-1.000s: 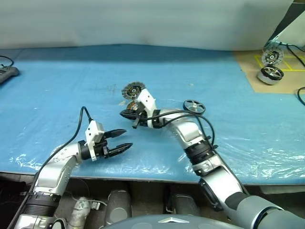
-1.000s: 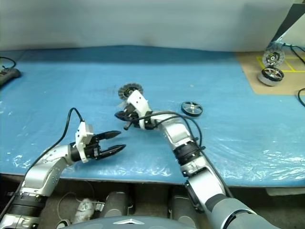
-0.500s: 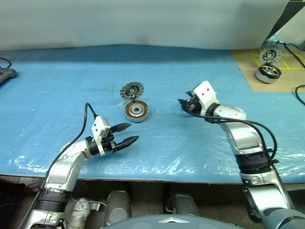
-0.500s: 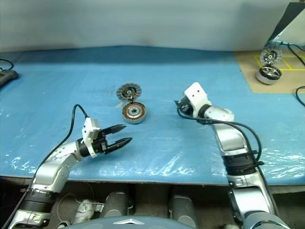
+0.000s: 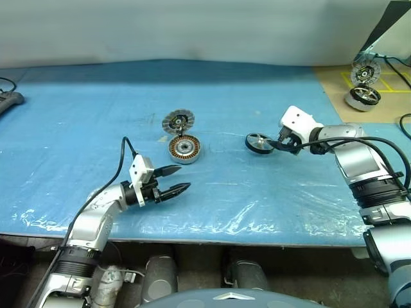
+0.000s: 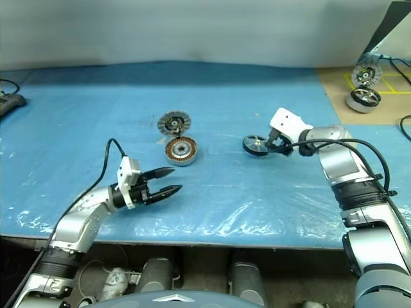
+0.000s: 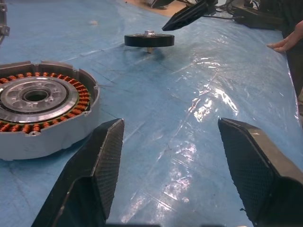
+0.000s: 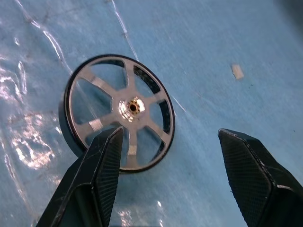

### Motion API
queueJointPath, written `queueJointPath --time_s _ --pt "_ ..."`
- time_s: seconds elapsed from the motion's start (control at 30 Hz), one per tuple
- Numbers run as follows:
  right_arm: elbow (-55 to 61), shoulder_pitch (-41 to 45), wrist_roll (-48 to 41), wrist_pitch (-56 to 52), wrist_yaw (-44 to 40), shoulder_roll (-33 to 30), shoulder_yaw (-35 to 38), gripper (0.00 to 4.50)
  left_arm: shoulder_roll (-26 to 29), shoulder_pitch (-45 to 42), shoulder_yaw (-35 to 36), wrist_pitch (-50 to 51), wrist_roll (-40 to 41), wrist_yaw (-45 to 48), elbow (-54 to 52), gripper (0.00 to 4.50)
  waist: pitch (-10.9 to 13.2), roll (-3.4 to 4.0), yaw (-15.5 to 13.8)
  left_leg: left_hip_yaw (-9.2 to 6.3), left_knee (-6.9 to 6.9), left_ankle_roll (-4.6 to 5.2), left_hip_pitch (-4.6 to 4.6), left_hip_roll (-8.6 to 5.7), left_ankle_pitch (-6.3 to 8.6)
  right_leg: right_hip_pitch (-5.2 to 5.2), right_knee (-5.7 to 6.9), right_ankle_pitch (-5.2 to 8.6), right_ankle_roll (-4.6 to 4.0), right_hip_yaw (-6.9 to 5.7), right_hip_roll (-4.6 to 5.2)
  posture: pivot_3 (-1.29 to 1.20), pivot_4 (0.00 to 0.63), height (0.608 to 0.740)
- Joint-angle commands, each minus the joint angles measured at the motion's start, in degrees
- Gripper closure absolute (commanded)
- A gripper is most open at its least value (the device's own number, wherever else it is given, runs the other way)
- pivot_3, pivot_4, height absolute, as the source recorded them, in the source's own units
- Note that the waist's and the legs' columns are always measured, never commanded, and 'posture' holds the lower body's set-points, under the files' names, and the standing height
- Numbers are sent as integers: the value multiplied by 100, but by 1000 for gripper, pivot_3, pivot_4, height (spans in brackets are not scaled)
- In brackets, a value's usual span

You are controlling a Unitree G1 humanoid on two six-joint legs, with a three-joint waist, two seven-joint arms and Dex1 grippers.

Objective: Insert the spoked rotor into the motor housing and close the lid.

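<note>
A: Where do the parts sit right now?

B: The motor housing (image 5: 184, 149) lies flat on the blue tabletop (image 5: 77, 109), copper windings up, roughly midway across and a little nearer the far edge than the near one. The lid (image 5: 178, 120) is just behind it, toward the far edge, propped at a tilt so its ribbed face looks at us. The spoked rotor (image 5: 259, 143) lies flat and well apart from both, further toward the right edge.

A: And the 2 hands?

B: The right hand (image 5: 280, 145) is right at the rotor, angled down at it. Its fingers are spread wide with nothing between them; in the right wrist view 1 finger (image 8: 97, 182) overlaps the rotor's rim, but I can't tell whether it touches. I'd judge it is lining up to straddle the wheel across its rim.

A: The left?

B: The left hand (image 5: 175, 181) hovers near the near edge, fingers parted and empty, pointing toward the housing, which sits just off 1 finger in its wrist view. That looks like a standby pose, ready to steady the housing.

A: Why is the housing face up?

B: So the rotor can drop straight into the open centre, I'd say. Nothing is inserted yet, and the lid is still off.
</note>
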State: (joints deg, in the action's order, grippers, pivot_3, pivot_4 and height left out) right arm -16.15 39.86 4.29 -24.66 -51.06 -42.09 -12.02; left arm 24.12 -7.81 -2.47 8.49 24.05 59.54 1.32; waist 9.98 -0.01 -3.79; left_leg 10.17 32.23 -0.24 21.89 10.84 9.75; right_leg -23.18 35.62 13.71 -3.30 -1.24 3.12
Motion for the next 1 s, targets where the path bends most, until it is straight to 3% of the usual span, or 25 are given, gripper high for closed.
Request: queueJointPath --time_s 0.03,0.17,0.33,0.6,0.9,1.0 --pt "155 332 -389 -334 -213 236 239 1123 57 153 35 -182 -10 60 -152 1105 0 0 -2 0 2 0 -1 1 0 0 3 0 0 0 0 0 150 740" --pt "173 525 -657 -671 -421 321 318 1123 118 264 43 -312 -68 124 -100 1105 1 1 -36 0 9 1 1 2 0 1 8 0 0 0 1 0 150 740" --pt "-355 444 -231 -296 -342 252 -48 1123 102 257 0 -199 -60 29 -278 1105 0 1 -71 0 13 1 3 1 0 5 6 0 0 -2 4 0 150 740" --pt "-950 576 -72 -253 -244 359 -2 1123 143 92 -3 15 -31 -54 -329 1105 1 1 -35 0 12 0 3 1 0 2 7 0 -1 -2 3 0 150 740" --pt "-775 356 85 -7 -427 348 -245 1123 119 35 5 140 -27 -139 -454 1105 1 2 -27 0 12 1 6 1 0 0 7 0 -1 -2 2 0 150 740" --pt "-698 274 123 50 -465 345 -284 1749 113 50 1 175 -16 -175 -515 1105 1 2 -27 0 12 1 6 2 0 0 7 0 -1 -2 2 0 150 740"
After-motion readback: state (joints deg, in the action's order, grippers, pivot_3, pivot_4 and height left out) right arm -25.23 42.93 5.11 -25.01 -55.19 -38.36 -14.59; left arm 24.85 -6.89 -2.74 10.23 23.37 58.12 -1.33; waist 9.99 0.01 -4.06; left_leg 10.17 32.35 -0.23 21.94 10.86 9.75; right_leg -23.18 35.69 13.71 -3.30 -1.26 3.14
